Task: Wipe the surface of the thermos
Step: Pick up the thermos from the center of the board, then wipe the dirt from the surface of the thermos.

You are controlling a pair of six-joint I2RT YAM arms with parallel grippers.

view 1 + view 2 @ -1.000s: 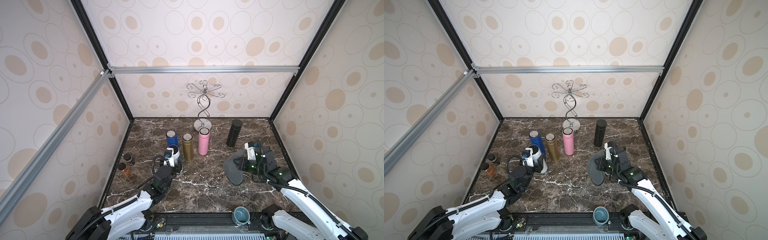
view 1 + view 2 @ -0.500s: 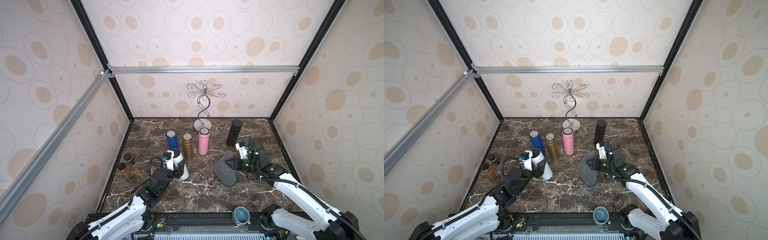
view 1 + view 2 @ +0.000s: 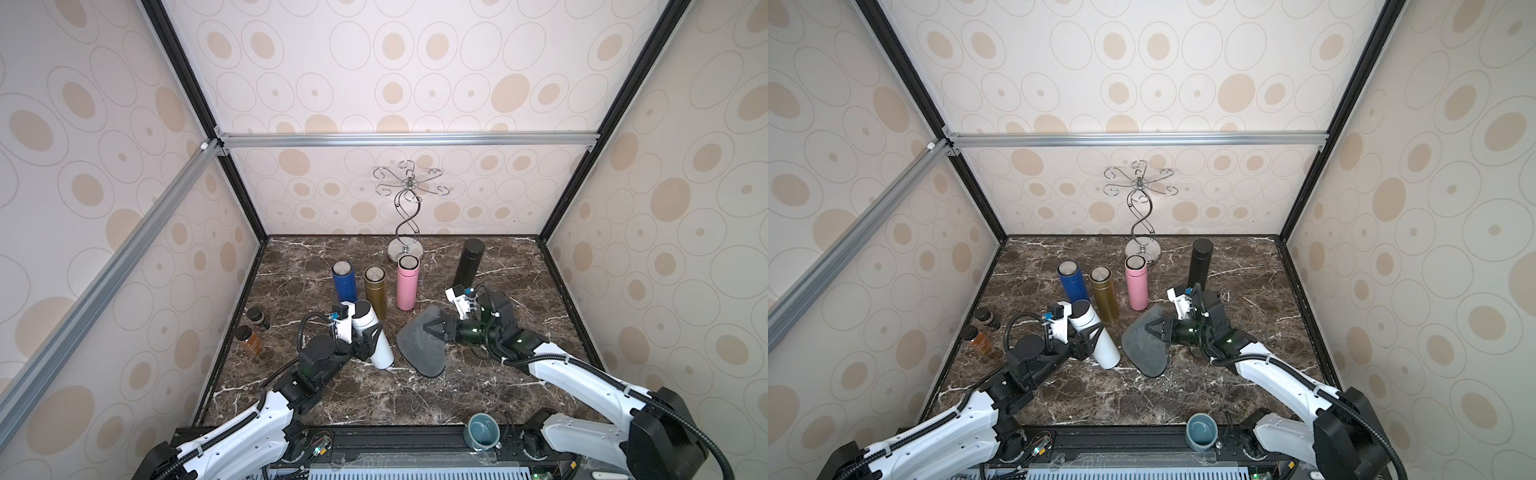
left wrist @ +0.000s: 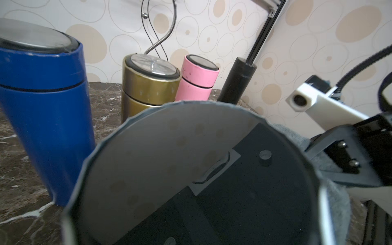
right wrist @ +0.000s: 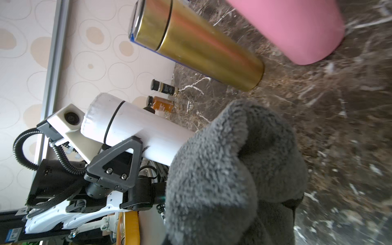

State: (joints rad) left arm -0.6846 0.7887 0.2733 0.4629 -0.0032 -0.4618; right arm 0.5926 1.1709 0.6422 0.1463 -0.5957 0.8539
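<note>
The white thermos is tilted, lid toward the left wall and base near the marble floor. My left gripper is shut on its body. Its dark top fills the left wrist view. My right gripper is shut on a grey cloth that hangs just right of the thermos. Both top views show a narrow gap between them. In the right wrist view the cloth covers my jaws and overlaps the white thermos.
A blue thermos, a gold one and a pink one stand just behind. A black thermos and a wire stand are farther back. Two small bottles sit by the left wall, a teal cup at the front edge.
The right arm has carried the cloth leftward, close to the thermos. The left arm has shifted the thermos slightly right and toward the front, tilting it more.
</note>
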